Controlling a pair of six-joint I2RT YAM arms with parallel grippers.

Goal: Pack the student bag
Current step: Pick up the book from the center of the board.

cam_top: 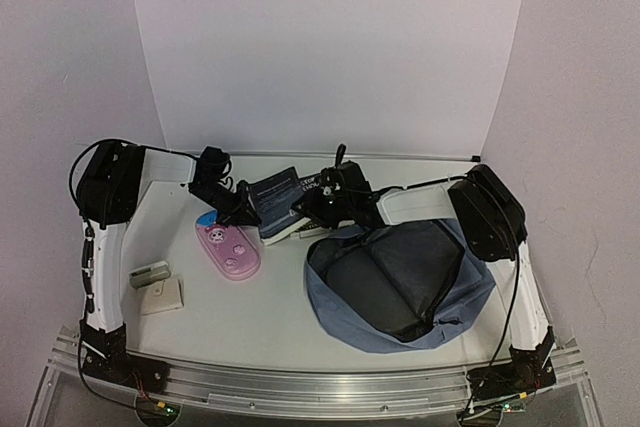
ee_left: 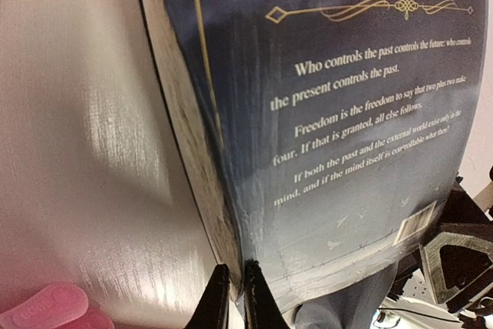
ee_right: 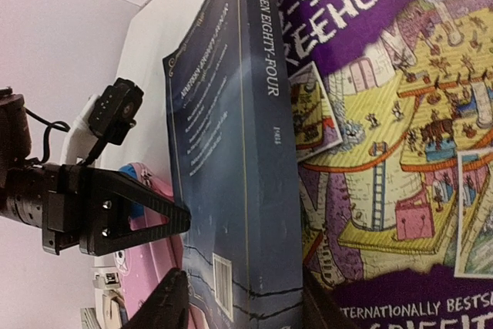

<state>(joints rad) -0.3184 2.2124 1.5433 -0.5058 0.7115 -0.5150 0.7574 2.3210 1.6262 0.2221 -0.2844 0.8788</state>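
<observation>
Student bag (cam_top: 400, 285): lies on the right half of the counter (cam_top: 250, 322), in front of the right arm. Its mouth gapes upward, so the dark lining shows inside a rim of slate-blue fabric (by far the largest thing here).
Blue book (cam_top: 278, 192): a dark-blue paperback titled Nineteen Eighty-Four, just left of the bag's far edge. Its back cover faces up and it rests on the purple book.
Purple book (ee_right: 400, 113): has a cartoon treehouse cover and lies under the blue book, mostly hidden in the top view.
Left fingers (ee_left: 217, 304): pressed almost together, against the edge of the blue book by its near corner, with the book not between them. Only a sliver of gap shows between the tips.
Right fingers (ee_right: 171, 307): stand apart, one on each side of the blue book's spine end and close against both faces. Whether they press on it I cannot tell.
Pencil case (cam_top: 230, 249): pink with a cartoon face, flat on the counter left of the books. It is just beside the left fingers and apart from the bag.
Small items: a beige flat piece (cam_top: 162, 296) and a grey-white block (cam_top: 150, 273) lie just beside each other near the left arm (well apart from the bag).
</observation>
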